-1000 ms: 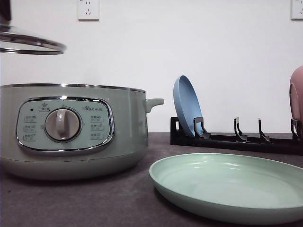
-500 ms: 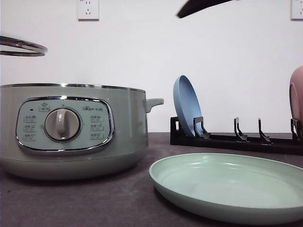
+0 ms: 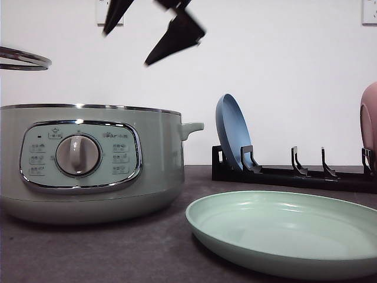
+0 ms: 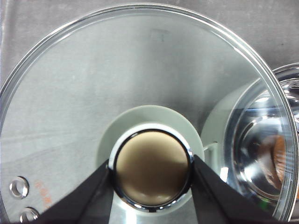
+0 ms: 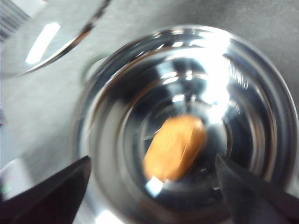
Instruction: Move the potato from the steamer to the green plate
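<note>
Nearest the camera the green plate (image 3: 287, 231) sits flat on the dark desk (image 3: 88, 250), with the steamer (image 3: 88, 162) just beside it on the left, lid off, and further back there's a black rack (image 3: 294, 174) by the wall holding a blue plate (image 3: 234, 132) on edge and a pink plate (image 3: 369, 127) at the far right. The right tool (image 3: 147, 26) hangs above the steamer with its fingers spread wide, and its wrist cam looks straight down on the potato (image 5: 175, 147) lying at the bottom of the shiny inner pot. The left tool (image 4: 152, 170) is clamped on the knob of the glass lid (image 4: 93, 79), held up in the air off to the left of the steamer.
</note>
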{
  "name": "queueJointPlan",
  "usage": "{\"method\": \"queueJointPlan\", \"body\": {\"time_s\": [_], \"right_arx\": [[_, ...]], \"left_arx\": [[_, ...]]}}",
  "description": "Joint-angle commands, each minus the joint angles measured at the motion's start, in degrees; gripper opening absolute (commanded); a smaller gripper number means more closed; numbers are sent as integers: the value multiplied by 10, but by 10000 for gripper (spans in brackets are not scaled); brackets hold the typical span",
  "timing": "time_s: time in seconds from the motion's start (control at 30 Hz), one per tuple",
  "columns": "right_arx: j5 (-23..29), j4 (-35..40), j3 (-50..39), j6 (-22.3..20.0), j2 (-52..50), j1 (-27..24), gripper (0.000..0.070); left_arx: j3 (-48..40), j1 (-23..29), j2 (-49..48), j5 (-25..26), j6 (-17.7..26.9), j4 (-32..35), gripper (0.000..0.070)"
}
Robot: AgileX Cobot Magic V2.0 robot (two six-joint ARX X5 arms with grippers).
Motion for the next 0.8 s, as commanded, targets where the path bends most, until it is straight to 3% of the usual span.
{"method": "queueJointPlan", "body": {"time_s": [0.0, 0.37, 0.77], "right_arx": [[9, -3, 41, 6, 42, 12, 550], [99, 5, 81, 13, 151, 49, 568], [145, 6, 81, 14, 195, 69, 570]], "left_arx": [[17, 1, -3, 0, 7, 20, 0], [17, 1, -3, 0, 7, 20, 0], [17, 0, -3, 1, 7, 19, 0]]}}
